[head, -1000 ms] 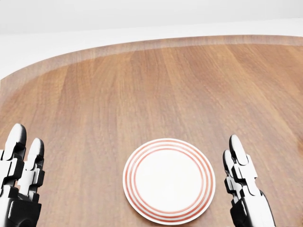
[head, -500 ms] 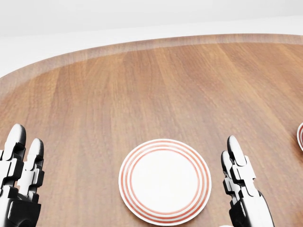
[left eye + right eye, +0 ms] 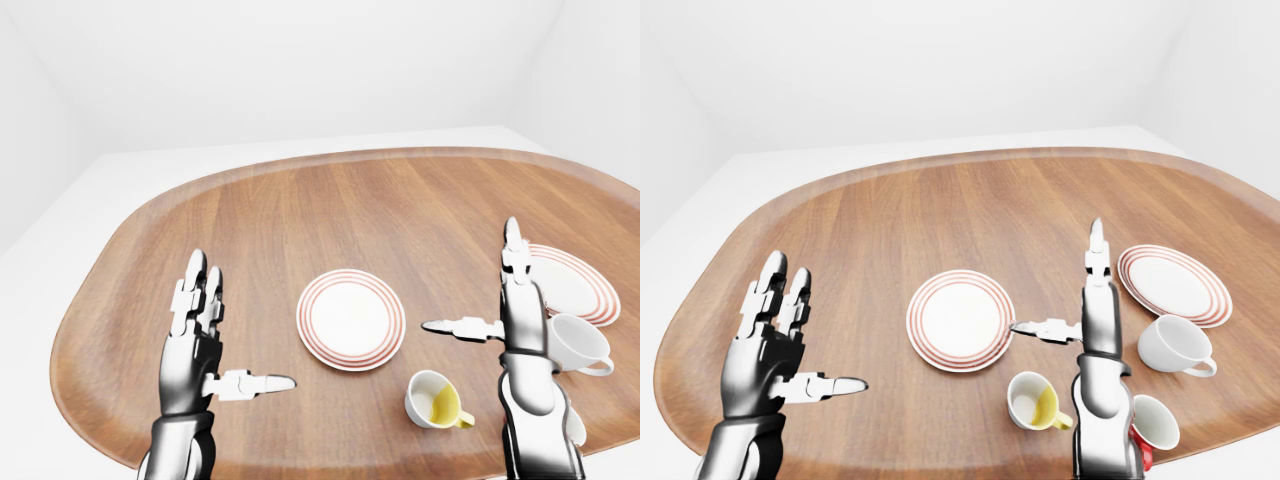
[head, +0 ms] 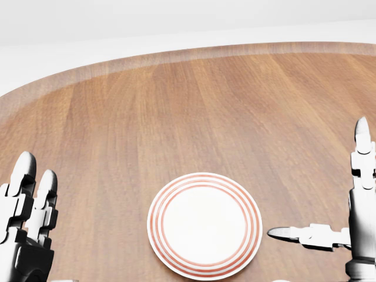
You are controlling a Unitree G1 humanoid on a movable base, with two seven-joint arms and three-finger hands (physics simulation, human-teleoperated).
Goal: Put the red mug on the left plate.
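Red mug: bottom right of the right-eye view, on its side, partly hidden behind the right hand; nothing holds it. Left plate: bare, centre of the table. Right hand: shifted rightward in the head view since half a second ago, thumb now splayed toward the plate; fingers extended, empty. Left hand: unchanged, spread, empty.

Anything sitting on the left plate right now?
Nothing: the left plate shows bare white inside its red rings. The right hand hangs beside its right edge, open. The red mug lies partly hidden behind that arm.
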